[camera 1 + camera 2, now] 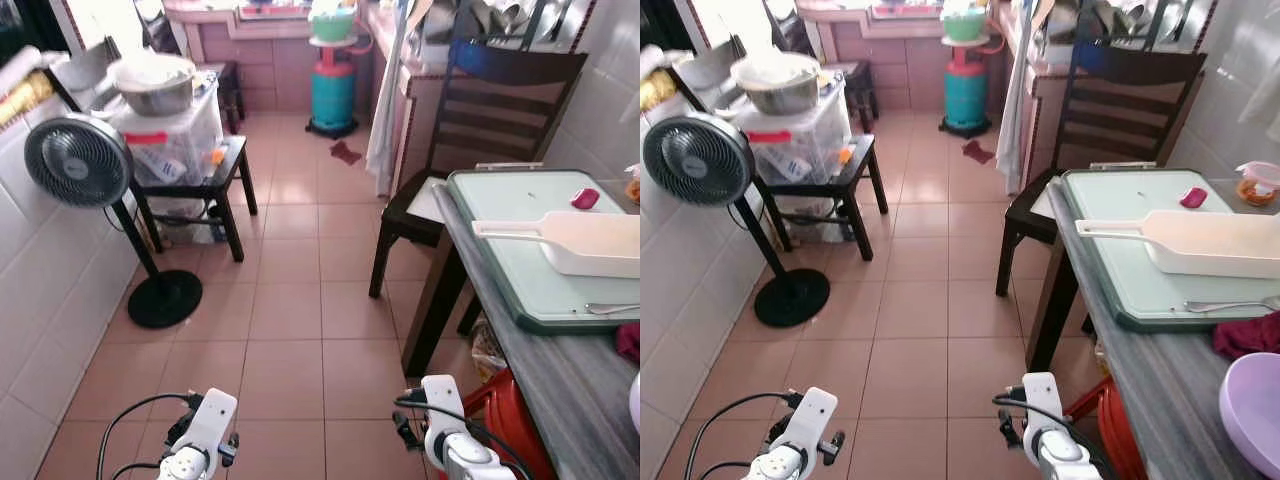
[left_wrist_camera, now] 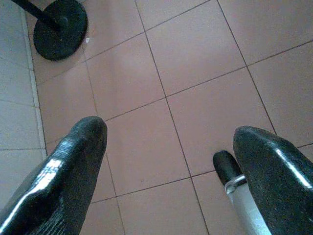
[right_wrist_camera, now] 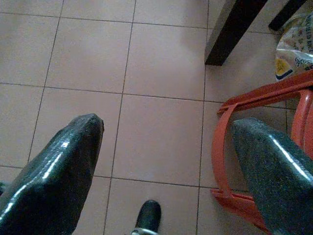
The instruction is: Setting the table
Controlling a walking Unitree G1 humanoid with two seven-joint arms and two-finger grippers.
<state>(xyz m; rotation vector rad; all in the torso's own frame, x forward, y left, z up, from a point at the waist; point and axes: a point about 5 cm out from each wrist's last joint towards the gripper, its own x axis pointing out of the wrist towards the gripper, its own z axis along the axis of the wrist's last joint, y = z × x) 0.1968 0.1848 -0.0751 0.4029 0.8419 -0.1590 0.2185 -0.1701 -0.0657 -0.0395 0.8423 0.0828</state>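
A grey table (image 1: 1160, 380) runs along the right. On it lies a pale green mat (image 1: 500, 205) carrying a long white dish (image 1: 1210, 245), a small pink thing (image 1: 1193, 197) and a spoon (image 1: 1230, 305). A purple bowl (image 1: 1252, 410) and a dark red cloth (image 1: 1250, 335) sit nearer me. Both arms hang low over the floor, clear of the table. My left gripper (image 2: 168, 156) is open above bare tiles. My right gripper (image 3: 166, 156) is open too, beside a red plastic stool (image 3: 264, 142).
A dark wooden chair (image 1: 480, 130) stands at the table's far end. A black standing fan (image 1: 85, 170) and a low black table (image 1: 215, 185) with a plastic box and metal bowl line the left wall. A teal gas cylinder (image 1: 332, 95) stands at the back.
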